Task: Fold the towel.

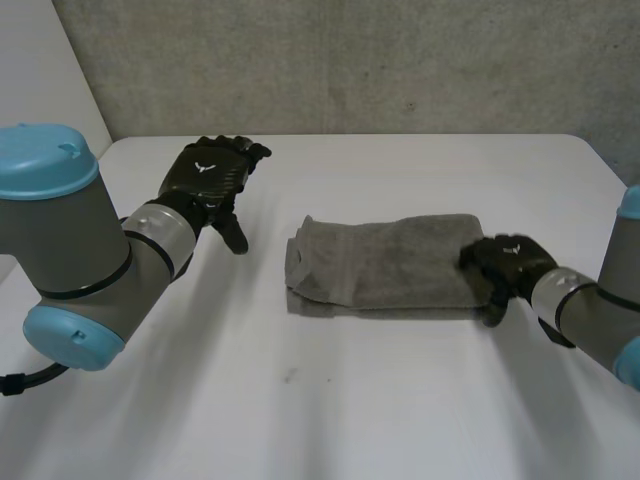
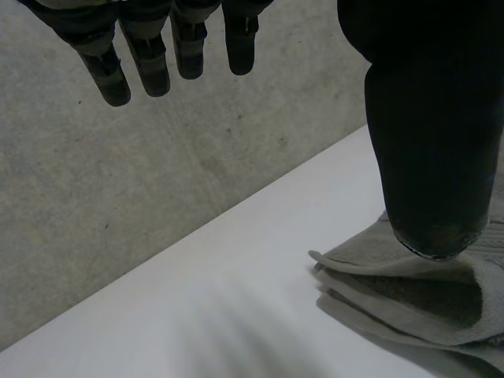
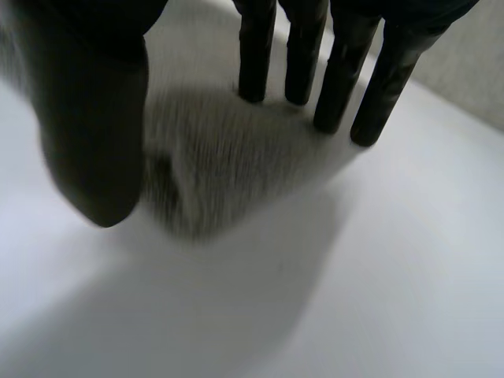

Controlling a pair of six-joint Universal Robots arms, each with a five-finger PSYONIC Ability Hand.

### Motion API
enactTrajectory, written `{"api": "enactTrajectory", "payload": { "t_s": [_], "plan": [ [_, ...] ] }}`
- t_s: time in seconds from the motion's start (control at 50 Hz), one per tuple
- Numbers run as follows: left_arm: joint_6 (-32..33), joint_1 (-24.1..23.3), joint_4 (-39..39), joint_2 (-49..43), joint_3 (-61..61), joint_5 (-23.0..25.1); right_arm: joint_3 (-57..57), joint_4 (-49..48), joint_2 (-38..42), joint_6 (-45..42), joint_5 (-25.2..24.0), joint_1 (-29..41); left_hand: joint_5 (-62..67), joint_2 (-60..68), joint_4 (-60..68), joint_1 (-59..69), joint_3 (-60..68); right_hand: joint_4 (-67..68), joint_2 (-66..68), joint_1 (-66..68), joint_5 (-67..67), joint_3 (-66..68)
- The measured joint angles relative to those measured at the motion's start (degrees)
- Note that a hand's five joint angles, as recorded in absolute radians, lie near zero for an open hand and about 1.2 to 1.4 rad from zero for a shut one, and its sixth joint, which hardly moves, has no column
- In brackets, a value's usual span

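The grey towel (image 1: 385, 262) lies folded into a flat, layered strip on the white table (image 1: 330, 400), right of the middle and well clear of the far edge. The right hand (image 1: 505, 262) is moving fast at the towel's right end, fingers (image 3: 252, 55) straight and spread from the thumb, fingertips on the cloth, gripping nothing. The left hand (image 1: 212, 172) hovers well to the left of the towel, relaxed and empty.

The left arm (image 1: 70, 235) is showing grey joints and light-blue caps. The black left hand (image 1: 212, 180) is bearing a white emblem (image 1: 207, 168), a silver cuff (image 1: 160, 228) sitting behind it.
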Motion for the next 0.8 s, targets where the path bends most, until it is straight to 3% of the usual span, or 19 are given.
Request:
{"api": "enactTrajectory", "payload": {
  "t_s": [0.06, 0.14, 0.26, 0.38, 0.6, 0.64, 0.7, 0.72, 0.76, 0.8],
  "plan": [
    [0.00, -0.36, 0.01, -0.09, -0.11, -0.05, -0.10, -0.46, 2.15, -1.12, -0.57, -0.96, 0.00, 0.00, 0.00, 0.00, 0.00, 29.36, 28.63, 28.73, 30.16, 29.17],
    [-0.01, -0.40, -0.04, 0.07, -0.44, -0.16, -1.67, -0.75, 2.99, -0.10, -0.81, -0.96, 0.00, 0.00, 0.00, 0.00, 0.00, 46.97, 36.93, 36.88, 46.82, 46.67],
    [-0.06, -0.11, -0.17, 0.63, -0.98, -0.28, -6.55, -1.26, 0.42, 1.97, -0.33, 0.05, 0.00, 0.00, 0.00, 0.00, 0.00, 47.60, 41.91, 44.79, 47.15, 47.04],
    [-0.08, 0.15, -0.41, 1.04, -1.16, -0.48, -17.27, 2.10, -0.47, 1.95, -0.49, 7.76, 0.00, 0.00, 0.00, 0.00, 0.00, 47.60, 42.66, 45.47, 47.15, 47.04],
    [-0.08, 0.62, -0.40, 2.65, -2.83, -0.69, -41.38, 19.59, 15.83, -11.95, -0.73, 27.99, 0.00, 0.00, 0.00, 0.00, 0.00, 47.41, 43.24, 45.94, 47.01, 47.24],
    [-0.08, 0.68, -0.34, 2.76, -3.07, -0.69, -43.26, 21.51, 18.28, -14.65, -0.26, 29.49, 0.00, 0.00, 0.00, 0.00, 0.00, 42.93, 39.32, 41.75, 43.43, 43.03],
    [-0.08, 0.75, -0.22, 2.82, -3.27, -0.68, -45.17, 23.33, 21.01, -17.67, 0.79, 30.95, 0.00, 0.00, 0.00, 0.00, 0.00, 17.32, 13.10, 15.19, 16.73, 18.00],
    [-0.08, 0.80, -0.15, 2.80, -3.16, -0.66, -45.45, 23.24, 21.23, -17.57, 1.27, 31.16, 0.00, 0.00, 0.00, 0.00, 0.00, 5.14, 1.13, 3.29, 4.77, 7.04],
    [-0.07, 0.84, -0.04, 2.73, -2.72, -0.63, -45.44, 22.35, 20.52, -15.82, 1.82, 31.09, 0.00, 0.00, 0.00, 0.00, 0.00, -8.83, -10.33, -9.19, -9.83, -4.66],
    [-0.04, 0.86, 0.13, 2.45, -1.79, -0.62, -44.79, 20.46, 18.48, -11.48, 2.36, 30.67, 0.00, 0.00, 0.00, 0.00, 0.00, -14.25, -14.69, -13.70, -15.52, -12.90]
  ]
}}
